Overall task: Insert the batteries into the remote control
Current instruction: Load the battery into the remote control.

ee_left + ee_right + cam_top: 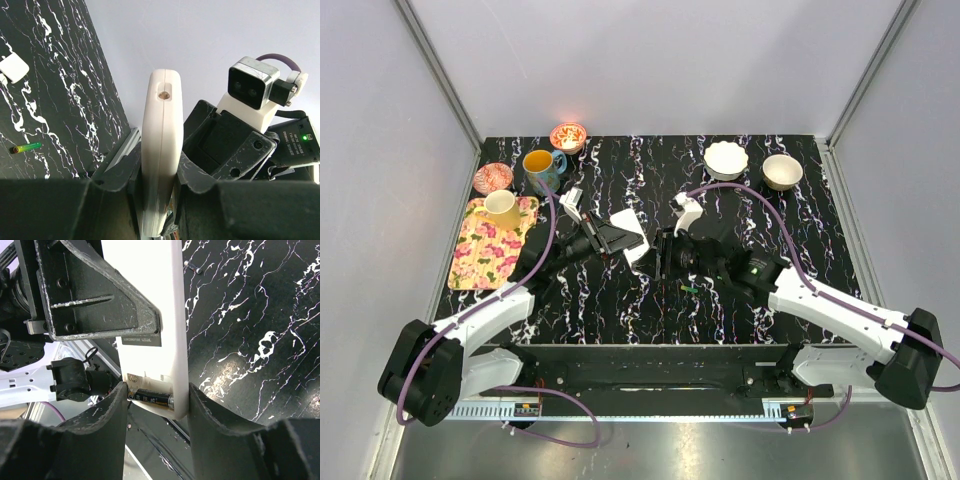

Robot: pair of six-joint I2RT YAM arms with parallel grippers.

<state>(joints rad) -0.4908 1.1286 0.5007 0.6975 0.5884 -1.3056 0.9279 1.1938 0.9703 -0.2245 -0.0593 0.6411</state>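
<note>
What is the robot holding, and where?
The left gripper pinches the remote by its flat faces. The right gripper flanks its battery end; a firm grip cannot be told.

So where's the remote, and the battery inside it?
remote control (161, 150): left wrist view, its narrow white edge.
battery (152, 399): right wrist view, its black body, in the open compartment.
</note>
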